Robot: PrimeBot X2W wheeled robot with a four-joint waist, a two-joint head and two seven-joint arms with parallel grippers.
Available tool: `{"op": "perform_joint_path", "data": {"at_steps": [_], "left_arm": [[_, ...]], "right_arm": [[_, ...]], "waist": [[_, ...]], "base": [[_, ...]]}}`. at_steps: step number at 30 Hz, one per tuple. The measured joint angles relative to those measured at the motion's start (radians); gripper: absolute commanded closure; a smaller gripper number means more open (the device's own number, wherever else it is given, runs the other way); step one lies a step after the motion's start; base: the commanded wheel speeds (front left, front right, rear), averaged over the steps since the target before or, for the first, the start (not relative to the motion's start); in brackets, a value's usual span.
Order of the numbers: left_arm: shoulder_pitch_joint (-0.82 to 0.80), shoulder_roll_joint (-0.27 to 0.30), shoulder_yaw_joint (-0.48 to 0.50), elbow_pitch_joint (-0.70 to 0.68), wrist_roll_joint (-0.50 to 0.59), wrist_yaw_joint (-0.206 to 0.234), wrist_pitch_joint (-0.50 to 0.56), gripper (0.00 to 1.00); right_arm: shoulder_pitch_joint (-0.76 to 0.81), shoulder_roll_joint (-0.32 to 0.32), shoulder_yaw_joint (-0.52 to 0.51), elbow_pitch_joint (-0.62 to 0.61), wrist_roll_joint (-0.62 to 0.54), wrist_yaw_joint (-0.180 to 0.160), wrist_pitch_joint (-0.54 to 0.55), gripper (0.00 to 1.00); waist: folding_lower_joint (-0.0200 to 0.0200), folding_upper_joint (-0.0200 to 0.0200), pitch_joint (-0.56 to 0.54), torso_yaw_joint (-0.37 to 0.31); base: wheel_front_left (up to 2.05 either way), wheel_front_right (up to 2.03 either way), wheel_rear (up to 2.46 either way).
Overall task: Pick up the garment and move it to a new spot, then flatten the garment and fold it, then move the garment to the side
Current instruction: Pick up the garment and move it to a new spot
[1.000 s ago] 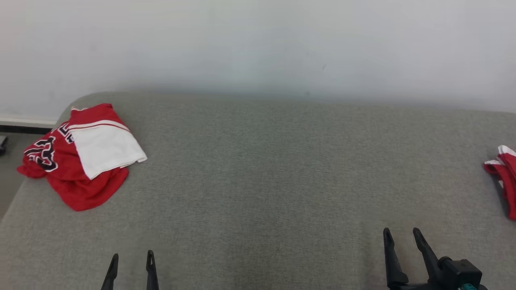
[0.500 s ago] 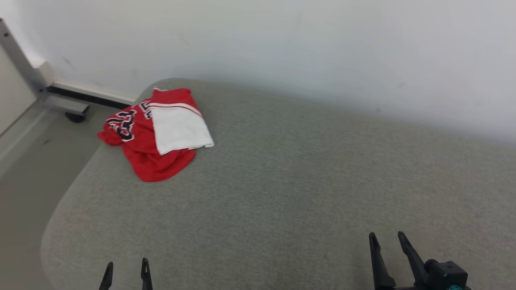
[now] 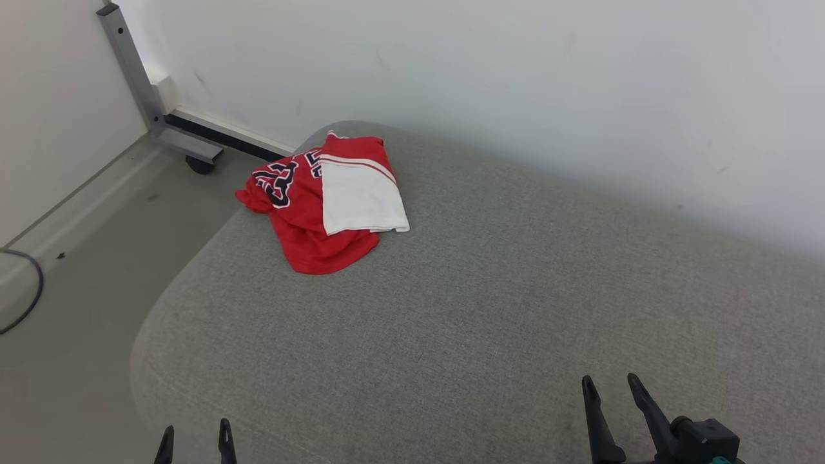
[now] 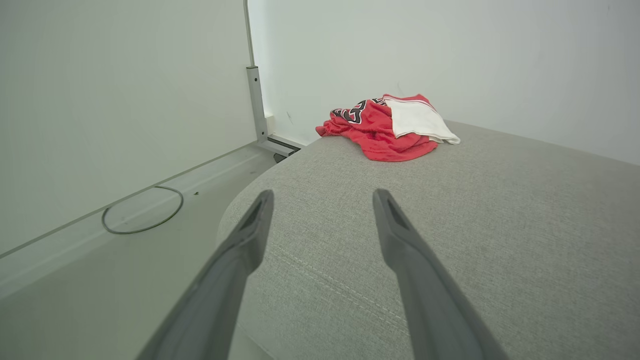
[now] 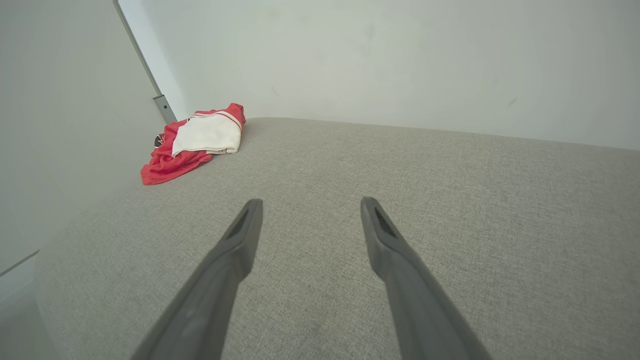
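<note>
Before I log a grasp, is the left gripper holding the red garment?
No, the left gripper is open and empty; the red garment lies ahead of it on the grey cushion.

Open cushion (image 3: 490, 309) thru to garment (image 3: 309, 238) at far-L corner, wall (image 3: 515, 77) behind.

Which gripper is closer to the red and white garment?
Left. The open left gripper has the red and white garment ahead and slightly to its right; the open right gripper is farther right, with the garment well ahead and far to its left.
</note>
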Motion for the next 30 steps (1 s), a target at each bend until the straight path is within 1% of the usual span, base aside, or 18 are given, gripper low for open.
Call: {"op": "perform_joint_path", "data": {"at_steps": [10, 14, 16, 19, 22, 24, 27, 30], "left_arm": [[-0.006, 0.000, -0.019, 0.016, -0.022, 0.003, 0.000, 0.00], [-0.059, 0.000, -0.025, 0.061, -0.055, -0.015, 0.000, 0.00], [-0.123, 0.000, -0.021, 0.114, -0.073, -0.033, 0.000, 0.00], [-0.265, 0.003, -0.014, 0.198, -0.100, -0.058, 0.000, 0.00], [-0.428, 0.015, 0.021, 0.272, -0.137, -0.063, 0.000, 0.00], [-0.533, 0.031, 0.040, 0.341, -0.155, -0.067, 0.002, 0.00], [-0.672, 0.056, 0.078, 0.438, -0.209, -0.081, 0.020, 0.00], [-0.786, 0.083, 0.128, 0.526, -0.271, -0.087, 0.060, 0.00]], "right_arm": [[0.001, 0.000, -0.002, -0.010, -0.004, 0.000, 0.002, 0.00], [0.000, 0.000, -0.005, -0.026, -0.010, 0.000, 0.013, 0.00], [-0.005, 0.000, -0.003, -0.041, -0.016, 0.000, 0.029, 0.00], [-0.024, -0.011, 0.005, -0.078, -0.042, 0.000, 0.058, 0.00], [-0.050, -0.038, 0.012, -0.125, -0.051, 0.000, 0.091, 0.00], [-0.066, -0.057, 0.018, -0.157, -0.057, 0.000, 0.115, 0.00], [-0.090, -0.081, 0.037, -0.203, -0.057, 0.000, 0.145, 0.00], [-0.106, -0.103, 0.053, -0.246, -0.057, 0.000, 0.169, 0.00]], "waist": [[0.0000, 0.0000, 0.014, 0.007], [0.0000, 0.0000, 0.033, 0.003], [0.0000, 0.0000, 0.048, 0.000], [0.0000, 0.0000, 0.080, -0.006], [0.0002, 0.0002, 0.122, -0.018], [0.0002, 0.0002, 0.154, -0.031], [0.0003, 0.0003, 0.205, -0.057], [0.0003, 0.0003, 0.255, -0.094]], "base": [[0.00, 0.00, 0.00], [0.00, 0.00, 0.00], [0.00, 0.00, 0.00], [0.00, 0.00, 0.00], [0.00, 0.00, 0.00], [0.00, 0.00, 0.00], [0.00, 0.00, 0.00], [0.00, 0.00, 0.00]]}}
